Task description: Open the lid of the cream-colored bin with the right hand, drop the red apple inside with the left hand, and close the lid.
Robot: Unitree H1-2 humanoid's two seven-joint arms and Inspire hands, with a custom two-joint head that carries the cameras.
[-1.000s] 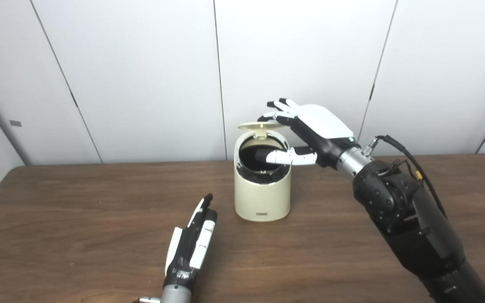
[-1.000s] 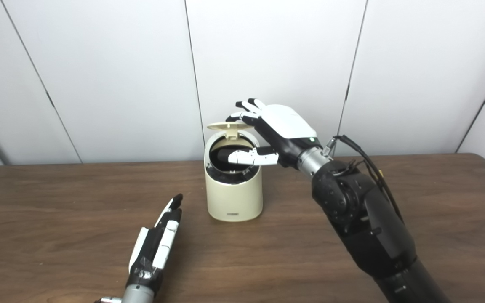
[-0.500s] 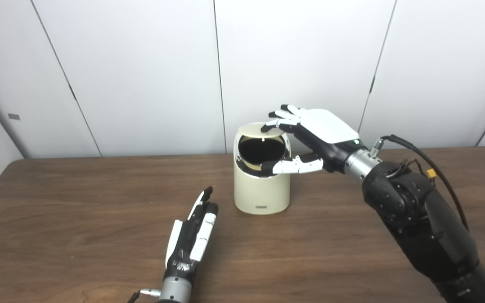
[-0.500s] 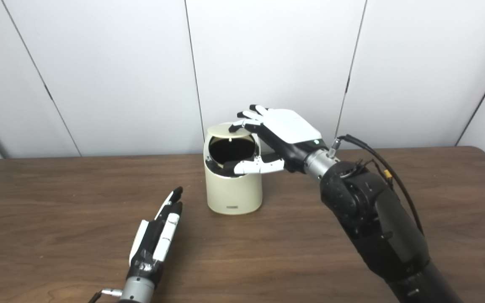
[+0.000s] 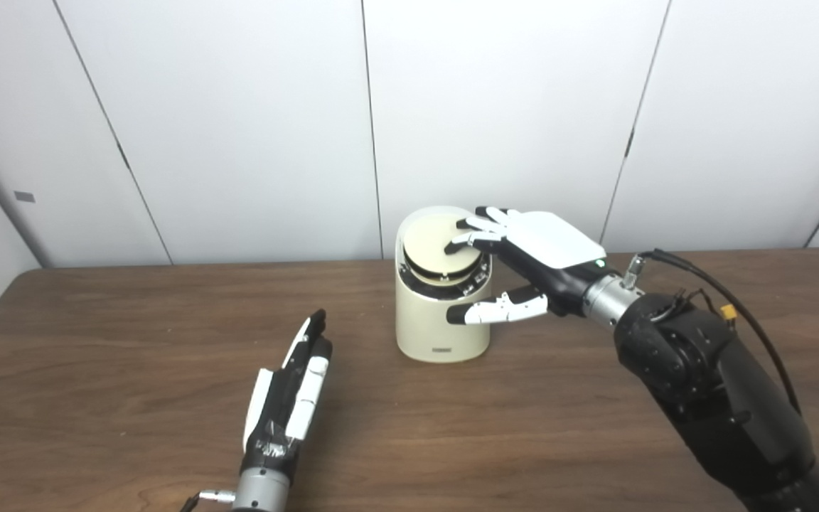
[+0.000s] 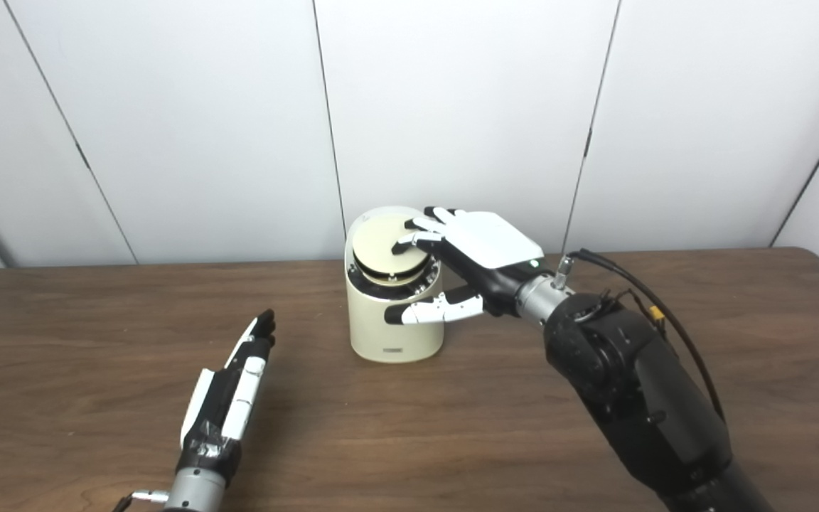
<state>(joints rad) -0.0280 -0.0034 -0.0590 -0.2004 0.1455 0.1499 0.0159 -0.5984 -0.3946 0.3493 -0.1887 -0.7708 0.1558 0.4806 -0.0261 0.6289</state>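
Observation:
The cream-colored bin (image 5: 441, 327) stands at the middle of the brown table. Its round lid (image 5: 438, 245) is almost down over the opening, its front edge still a little above the rim. My right hand (image 5: 523, 256) is open, its fingertips (image 5: 463, 235) resting on the lid and the thumb stretched out in front of the bin's wall. My left hand (image 5: 288, 398) is open and empty, fingers straight, low over the table to the bin's front left. No red apple shows in either view.
The brown table (image 5: 132, 355) runs the full width, with white wall panels (image 5: 239, 107) behind it. My right arm (image 5: 708, 384) with its cable crosses the table's right side.
The lid went from raised to almost shut on the bin as my right hand came down onto it. My left hand drew back to the left, away from the bin.

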